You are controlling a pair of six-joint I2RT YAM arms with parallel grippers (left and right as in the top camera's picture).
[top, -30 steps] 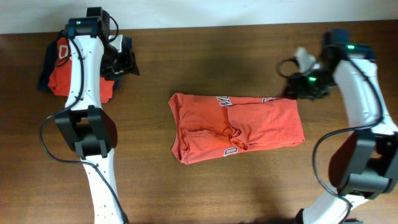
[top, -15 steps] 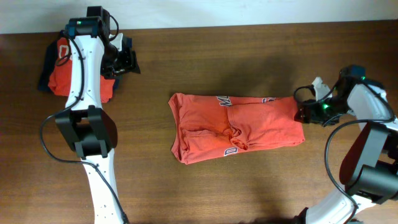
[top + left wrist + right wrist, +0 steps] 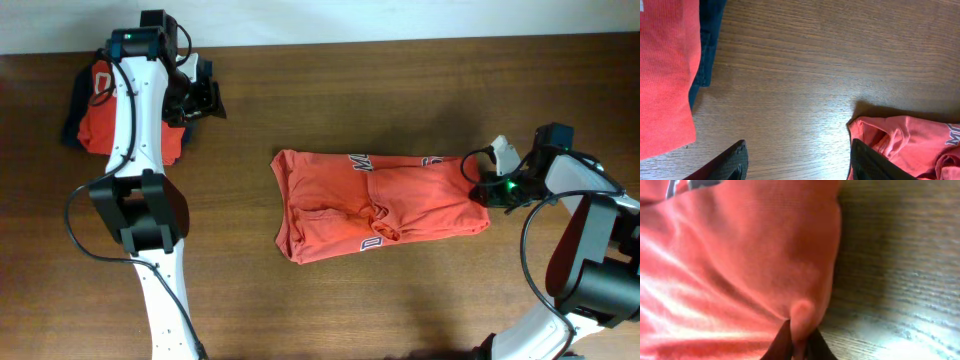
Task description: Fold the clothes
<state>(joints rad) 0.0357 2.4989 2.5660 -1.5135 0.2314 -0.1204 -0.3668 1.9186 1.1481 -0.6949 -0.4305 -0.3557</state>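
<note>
Coral shirt [image 3: 380,205] edge sits pinched tight in the right claw [image 3: 796,340], arm bent low; left claw [image 3: 799,161] hangs wide open above the table [image 3: 805,65].

The coral-red T-shirt [image 3: 380,205] lay in the middle of the bench [image 3: 300,310], folded into a rough, rumpled rectangle running left to right. Pale lettering [image 3: 360,161] showed at its far edge and near its lower fold. Its right edge was puckered into a small nub, apparently pinched up off the wood.
</note>
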